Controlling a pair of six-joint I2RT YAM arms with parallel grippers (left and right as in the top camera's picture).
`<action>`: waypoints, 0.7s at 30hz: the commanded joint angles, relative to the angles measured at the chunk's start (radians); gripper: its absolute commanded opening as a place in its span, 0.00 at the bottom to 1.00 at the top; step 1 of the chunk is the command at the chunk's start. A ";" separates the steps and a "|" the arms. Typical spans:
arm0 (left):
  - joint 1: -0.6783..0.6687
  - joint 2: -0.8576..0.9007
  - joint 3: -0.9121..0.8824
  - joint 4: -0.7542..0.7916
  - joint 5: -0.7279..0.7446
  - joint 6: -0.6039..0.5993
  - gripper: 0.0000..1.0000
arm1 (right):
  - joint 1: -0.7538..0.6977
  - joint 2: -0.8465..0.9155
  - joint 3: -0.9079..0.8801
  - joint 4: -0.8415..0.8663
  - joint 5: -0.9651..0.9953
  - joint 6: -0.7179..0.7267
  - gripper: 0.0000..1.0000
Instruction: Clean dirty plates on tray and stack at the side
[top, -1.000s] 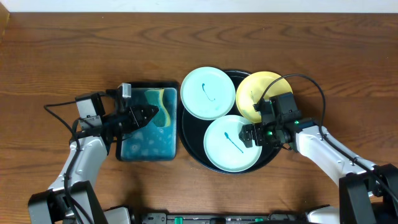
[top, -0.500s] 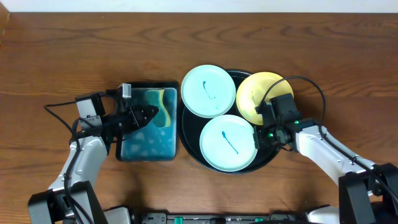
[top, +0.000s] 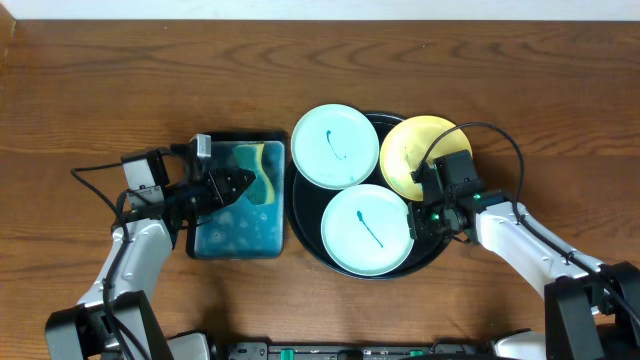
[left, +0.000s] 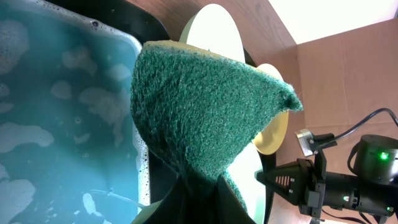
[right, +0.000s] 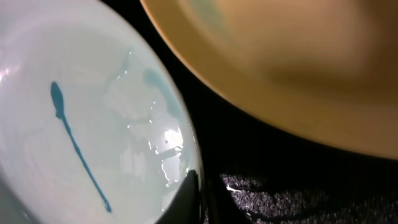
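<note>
Right gripper (top: 412, 222) pinched shut on rim of near mint plate (top: 366, 230), near side of tray (top: 304, 226), table centre-right. Left gripper (top: 245, 183) closed on green sponge (left: 199, 112) over basin (top: 238, 235). Far mint plate (top: 335, 147) and yellow plate (top: 412, 150) at tray's far edge.

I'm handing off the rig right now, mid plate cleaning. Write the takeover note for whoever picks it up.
Left end effector: shut on the green sponge, held over the basin of soapy blue-green water.
Right end effector: shut, apparently pinching the right rim of the near mint plate.
Things: near mint plate, far mint plate and yellow plate are all on the black tray.
Done: sponge picked up; no plate wiped clean or stacked aside.
Left: both mint plates show teal smears; wipe them, then stack all three beside the tray.
</note>
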 joint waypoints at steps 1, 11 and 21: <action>0.003 0.005 0.000 0.000 0.020 0.024 0.08 | -0.003 0.010 -0.003 -0.005 -0.008 0.010 0.11; 0.003 0.005 0.000 0.000 0.020 0.024 0.07 | 0.008 0.010 -0.010 -0.003 -0.008 0.042 0.10; 0.003 0.005 0.000 -0.001 0.020 0.024 0.07 | 0.022 0.010 -0.017 -0.002 -0.008 0.053 0.11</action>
